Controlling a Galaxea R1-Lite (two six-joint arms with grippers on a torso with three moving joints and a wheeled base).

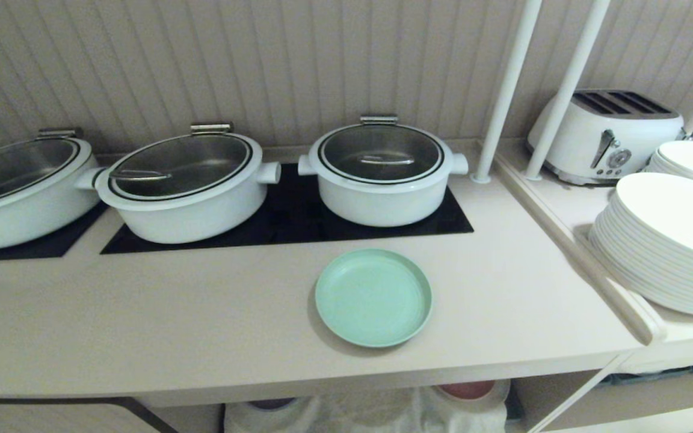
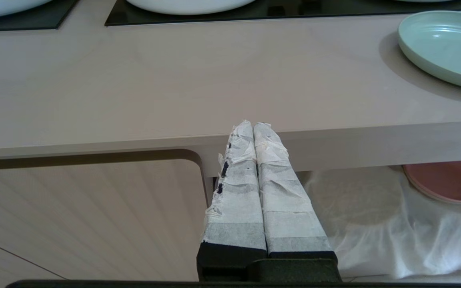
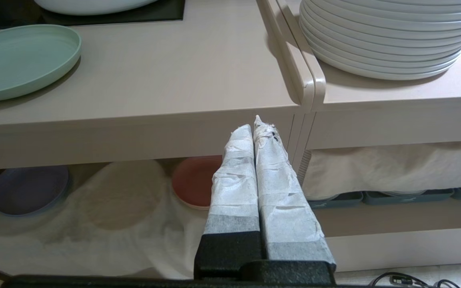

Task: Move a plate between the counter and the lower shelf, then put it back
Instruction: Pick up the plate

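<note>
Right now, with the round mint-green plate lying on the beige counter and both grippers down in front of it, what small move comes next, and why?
Probably raise the right gripper toward the round mint-green plate's near rim and open it. Both it and the left gripper are shut, empty and level with the beige counter's front edge, and the plate lies untouched near that edge, above the cloth-draped lower shelf.

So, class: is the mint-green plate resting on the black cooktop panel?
No: the plate lies on the bare beige counter, in front of the cooktop panel and clear of its edge.
</note>
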